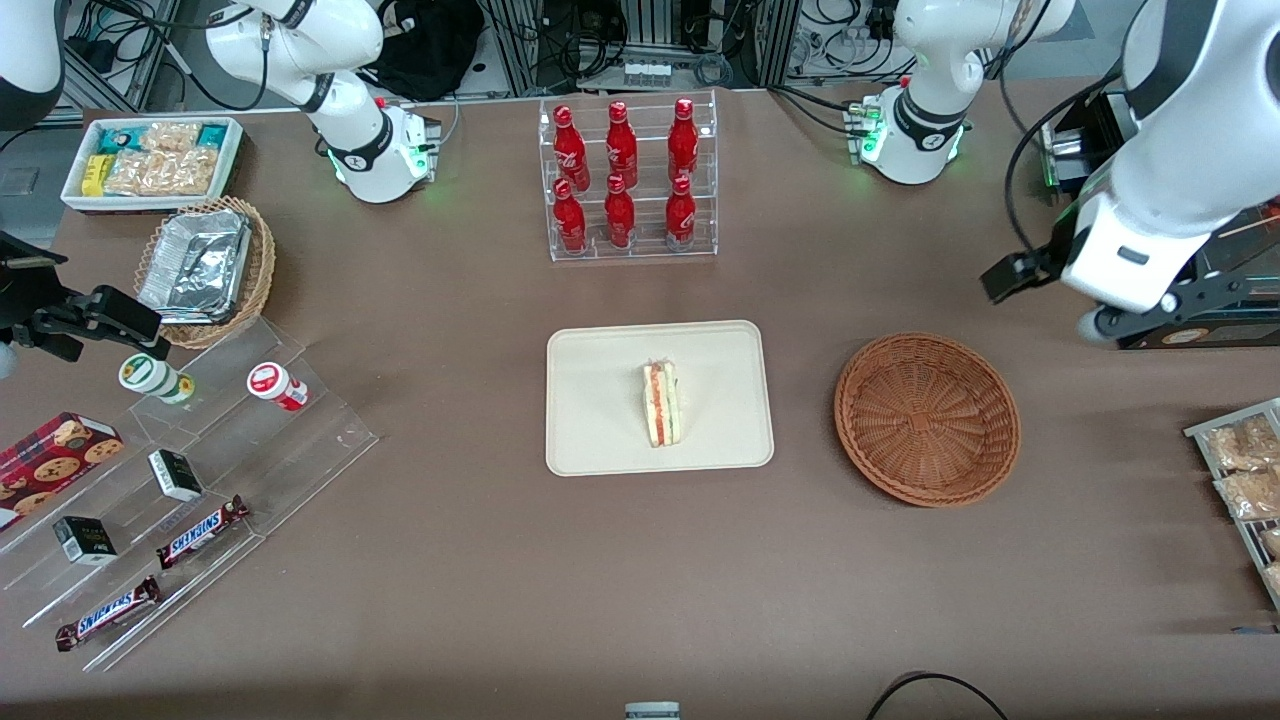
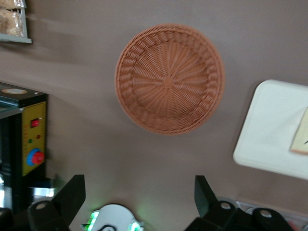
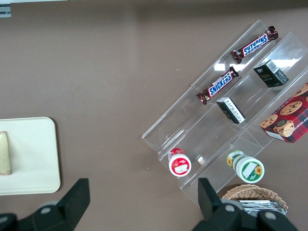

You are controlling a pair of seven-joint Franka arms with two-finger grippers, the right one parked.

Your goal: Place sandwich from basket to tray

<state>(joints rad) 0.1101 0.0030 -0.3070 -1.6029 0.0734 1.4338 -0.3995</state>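
The sandwich (image 1: pixel 661 403) lies on the cream tray (image 1: pixel 600 440) at the table's middle, its red, orange and green filling edge facing up. A corner of it also shows in the left wrist view, sandwich (image 2: pixel 301 137) on tray (image 2: pixel 269 130). The reddish-brown wicker basket (image 1: pixel 926 418) sits beside the tray toward the working arm's end, with nothing in it; the basket (image 2: pixel 169 79) is seen whole from above. My left gripper (image 2: pixel 138 197) hangs high over the table, farther from the front camera than the basket. It is open and holds nothing.
A clear rack of red bottles (image 1: pixel 628 178) stands farther from the front camera than the tray. A black box with a yellow panel (image 2: pixel 29 139) and a rack of snack bags (image 1: pixel 1245 470) lie at the working arm's end. Stepped acrylic shelves (image 1: pixel 190 500) lie at the parked arm's end.
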